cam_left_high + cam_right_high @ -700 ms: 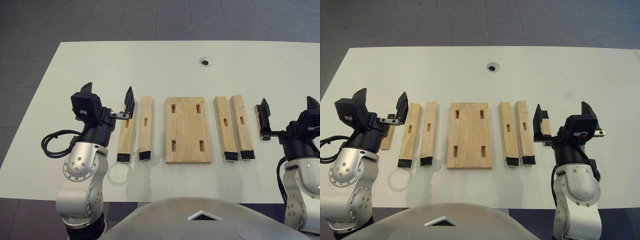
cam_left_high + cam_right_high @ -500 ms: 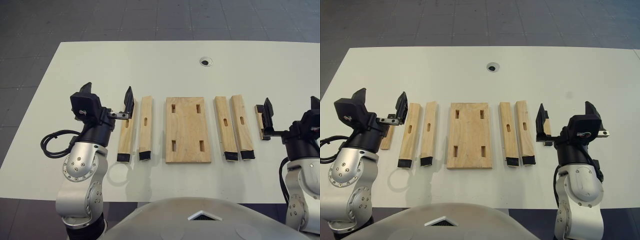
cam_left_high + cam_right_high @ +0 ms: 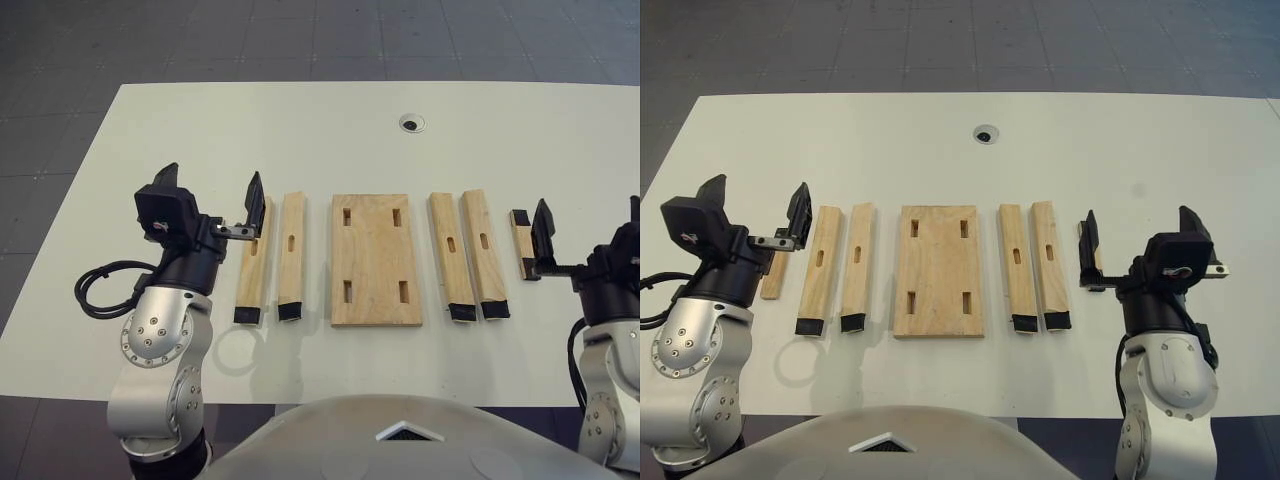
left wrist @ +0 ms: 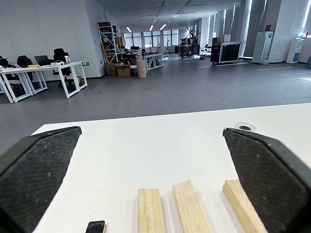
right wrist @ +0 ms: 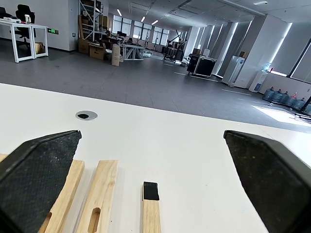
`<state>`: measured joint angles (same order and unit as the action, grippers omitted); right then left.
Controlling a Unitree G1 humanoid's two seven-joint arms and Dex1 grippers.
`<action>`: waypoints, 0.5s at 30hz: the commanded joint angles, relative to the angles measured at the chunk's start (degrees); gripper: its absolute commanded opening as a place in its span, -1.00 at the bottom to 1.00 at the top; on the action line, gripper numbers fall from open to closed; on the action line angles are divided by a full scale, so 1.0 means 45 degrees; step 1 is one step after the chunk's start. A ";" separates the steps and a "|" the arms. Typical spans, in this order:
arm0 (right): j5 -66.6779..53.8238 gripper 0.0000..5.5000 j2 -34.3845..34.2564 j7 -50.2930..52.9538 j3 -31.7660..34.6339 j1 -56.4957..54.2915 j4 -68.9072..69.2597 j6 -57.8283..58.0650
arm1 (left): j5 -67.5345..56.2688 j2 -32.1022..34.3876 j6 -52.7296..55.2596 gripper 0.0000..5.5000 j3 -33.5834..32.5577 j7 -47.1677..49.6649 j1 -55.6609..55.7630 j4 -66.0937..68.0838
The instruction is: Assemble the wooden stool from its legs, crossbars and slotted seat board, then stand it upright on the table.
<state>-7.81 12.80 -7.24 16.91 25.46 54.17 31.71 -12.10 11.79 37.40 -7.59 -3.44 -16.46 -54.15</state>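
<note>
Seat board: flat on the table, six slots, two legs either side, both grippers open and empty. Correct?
Not six: the seat board has four slots, as the left eye view shows. The rest stands: it lies flat on the table, with two legs on one side and two on the other, and the left gripper and right gripper are open and empty.

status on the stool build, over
Left gripper, right gripper: jaws open, empty. Seat board flat, legs loose either side, nothing joined. Nothing in the way.
</note>
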 commanded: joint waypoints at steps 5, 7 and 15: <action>-0.0827 1.00 -0.0025 -0.0043 0.1062 -0.0479 0.0194 0.0192 | 0.0087 0.0131 0.0164 0.99 -0.0161 -0.0005 -0.0219 -0.0137; -0.0899 1.00 0.0115 -0.0180 0.0976 -0.0423 0.0244 0.0315 | 0.0088 0.0118 0.0152 0.99 -0.0155 0.0000 -0.0262 -0.0149; -0.1516 1.00 -0.0474 0.0300 0.0905 -0.0671 0.0441 0.0875 | 0.0078 0.0166 0.0197 0.99 -0.0237 -0.0009 -0.0224 -0.0155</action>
<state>-13.38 11.25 -6.44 20.44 23.37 55.00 34.19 -12.12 11.86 37.43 -8.23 -3.45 -17.45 -54.21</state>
